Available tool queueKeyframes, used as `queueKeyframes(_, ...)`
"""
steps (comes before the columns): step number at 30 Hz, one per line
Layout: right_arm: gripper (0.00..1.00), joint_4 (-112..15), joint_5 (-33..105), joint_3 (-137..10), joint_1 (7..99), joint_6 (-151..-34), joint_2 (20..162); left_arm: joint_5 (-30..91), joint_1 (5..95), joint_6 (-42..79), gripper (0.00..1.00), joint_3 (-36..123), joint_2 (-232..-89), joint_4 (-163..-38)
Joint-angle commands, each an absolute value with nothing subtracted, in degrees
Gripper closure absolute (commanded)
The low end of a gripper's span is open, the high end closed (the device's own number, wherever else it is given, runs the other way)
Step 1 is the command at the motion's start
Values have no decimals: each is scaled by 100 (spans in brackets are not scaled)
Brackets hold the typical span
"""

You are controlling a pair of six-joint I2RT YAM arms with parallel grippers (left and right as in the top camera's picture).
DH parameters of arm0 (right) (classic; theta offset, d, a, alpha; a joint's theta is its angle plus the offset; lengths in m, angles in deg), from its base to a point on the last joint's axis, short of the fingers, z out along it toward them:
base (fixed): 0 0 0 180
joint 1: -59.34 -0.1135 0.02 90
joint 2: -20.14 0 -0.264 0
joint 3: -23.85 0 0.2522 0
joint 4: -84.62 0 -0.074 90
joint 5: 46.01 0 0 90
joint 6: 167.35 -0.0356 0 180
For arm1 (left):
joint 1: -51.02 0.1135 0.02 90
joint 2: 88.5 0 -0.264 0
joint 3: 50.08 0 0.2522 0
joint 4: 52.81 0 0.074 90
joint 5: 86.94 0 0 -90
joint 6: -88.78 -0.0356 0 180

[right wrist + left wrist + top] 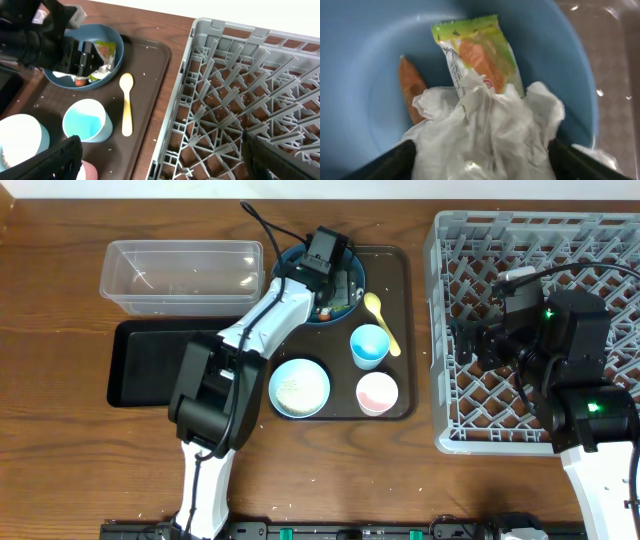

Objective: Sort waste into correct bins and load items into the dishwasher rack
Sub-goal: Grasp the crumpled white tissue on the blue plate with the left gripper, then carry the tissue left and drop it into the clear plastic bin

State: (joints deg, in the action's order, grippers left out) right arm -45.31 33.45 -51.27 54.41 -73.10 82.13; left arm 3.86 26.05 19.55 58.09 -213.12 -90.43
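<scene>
We judge task barely begun. Left gripper [480,162] wide astride tissue [485,130] in bowl [365,60], far on brown tray [395,270]; wrapper [475,55], carrot [412,87] beside. Tub [180,275], black tray [145,365], rack [530,240] unloaded. Right gripper [160,155] wide, holding nothing, over rack.

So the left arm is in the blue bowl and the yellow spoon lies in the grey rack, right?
No: the spoon lies on the brown tray, not in the rack, as the overhead view shows. The left arm is in the bowl.
</scene>
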Motion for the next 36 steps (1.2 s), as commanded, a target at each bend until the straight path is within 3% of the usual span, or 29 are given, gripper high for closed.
queueKeyframes(1,1,-4515,3299,-5241,5480,-7258,8202,213,2618,1964,23,5872,-21458,-9071)
queueKeyframes(7,1,-4515,3297,-5241,5480,-7260,8202,211,2618,1964,24,5866,-21605,-9069)
queueKeyframes(9,1,-4515,3297,-5241,5480,-7260,8202,213,2618,1964,29,5866,-21646,-9069)
queueKeyframes(16,1,-4515,3299,-5241,5480,-7260,8202,213,2618,1966,65,5868,-21631,-9001)
queueKeyframes(25,1,-4515,3299,-5241,5480,-7260,8202,218,2618,1966,94,5918,-21480,-8979)
queueKeyframes(36,2,-4517,3299,-5241,5480,-7258,8202,218,2620,1966,94,5923,-20645,-9049)
